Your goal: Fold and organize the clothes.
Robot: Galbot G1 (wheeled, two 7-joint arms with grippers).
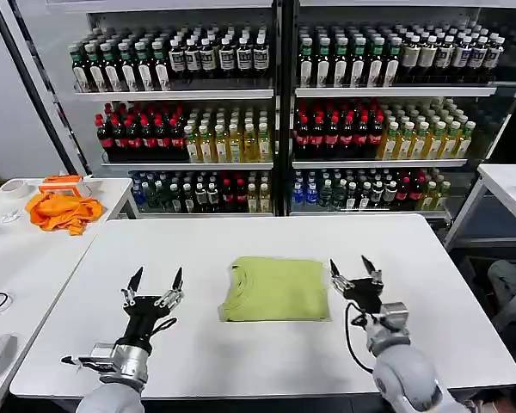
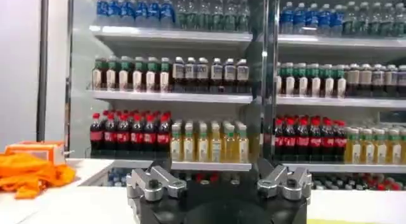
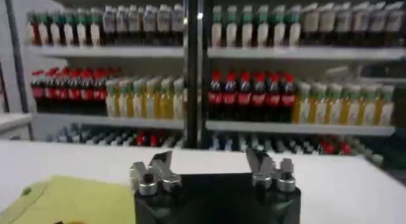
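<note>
The right tool in the head view stands with its fingers spread wide and empty, just beside the right edge of the shirt, close to that edge but not touching it. The left tool is equally wide and empty, and sits well apart from the shirt's left edge, so the right arm is plainly the nearer of the two. The shirt lies between them near the middle of the white counter, already a tidy rectangle with its longer side running left to right and its ribbed collar at the left end. Its fabric lies flat, with only soft wrinkles and squared edges; by the look of it, folding is largely done and what remains is tidying or moving it. An orange cloth rests on a side counter far to the shirt's left, apart from the work.

In the left wrist view, the left tool has its fingers well apart, nothing between them, with shelves of bottles beyond and the orange cloth off to one side.

In the right wrist view, the right tool is likewise open and empty, and the shirt lies on the counter just beside it, a smooth lime sheet.
</note>
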